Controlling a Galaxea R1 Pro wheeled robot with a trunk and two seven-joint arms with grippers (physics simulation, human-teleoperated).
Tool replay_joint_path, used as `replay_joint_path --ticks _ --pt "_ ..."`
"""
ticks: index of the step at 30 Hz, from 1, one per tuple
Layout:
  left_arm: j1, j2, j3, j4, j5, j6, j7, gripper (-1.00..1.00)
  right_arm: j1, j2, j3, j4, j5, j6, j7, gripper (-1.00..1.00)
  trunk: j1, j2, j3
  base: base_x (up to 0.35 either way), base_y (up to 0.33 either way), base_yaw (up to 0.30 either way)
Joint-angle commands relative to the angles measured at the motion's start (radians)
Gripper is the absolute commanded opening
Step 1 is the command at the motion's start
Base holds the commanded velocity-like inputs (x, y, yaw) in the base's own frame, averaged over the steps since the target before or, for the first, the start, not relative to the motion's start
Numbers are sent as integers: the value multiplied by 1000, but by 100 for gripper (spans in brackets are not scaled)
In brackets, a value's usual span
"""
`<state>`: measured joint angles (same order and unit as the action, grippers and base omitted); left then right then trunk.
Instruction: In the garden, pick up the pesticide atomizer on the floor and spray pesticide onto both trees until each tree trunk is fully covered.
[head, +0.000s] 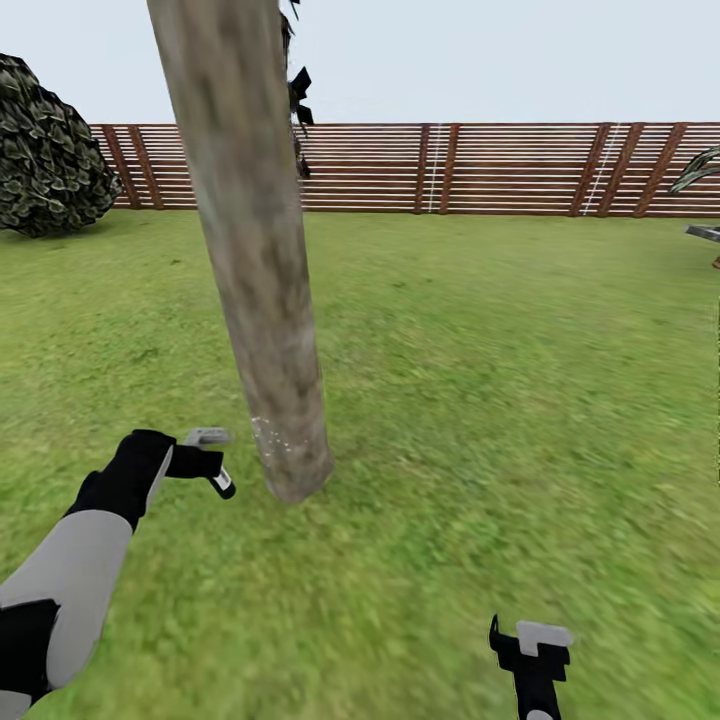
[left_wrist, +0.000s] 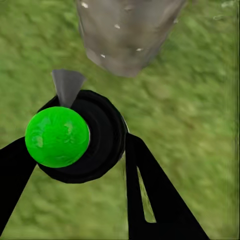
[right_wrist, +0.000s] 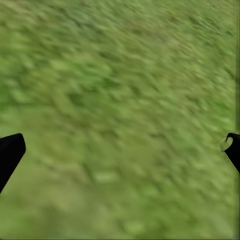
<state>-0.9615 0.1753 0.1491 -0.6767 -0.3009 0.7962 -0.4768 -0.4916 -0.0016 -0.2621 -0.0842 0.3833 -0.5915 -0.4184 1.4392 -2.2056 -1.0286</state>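
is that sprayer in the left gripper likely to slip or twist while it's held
Probably somewhat. The sprayer looks round and smooth where the left gripper clamps it, so it may rotate. It seems rigid, not floppy. Its nozzle faces the tree trunk, so any twist would shift the aim.

trunk (head: 262, 300) centre-left on lawn (head: 500, 380) | left gripper (head: 205, 462) with atomizer (left_wrist: 75, 137) just left of its base | right gripper (head: 530, 650) near right | fence (head: 450, 168) far | bush (head: 45, 150) far left
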Motion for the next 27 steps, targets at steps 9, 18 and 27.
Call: replay_joint_path --ticks 9,18,27 --pt "-2 -4 4 -6 -10 3 -8 -100 -1 0 -6 3 11 -2 -3 100 0 0 -1 35 -274 0" --pt "2 -3 4 -6 -12 3 -8 -100 -1 0 -6 3 11 -2 -3 100 0 0 -1 55 -275 0" --pt "3 -1 4 -6 -12 3 -8 -100 -1 0 -6 3 11 -2 -3 100 0 0 -1 1 -275 0"
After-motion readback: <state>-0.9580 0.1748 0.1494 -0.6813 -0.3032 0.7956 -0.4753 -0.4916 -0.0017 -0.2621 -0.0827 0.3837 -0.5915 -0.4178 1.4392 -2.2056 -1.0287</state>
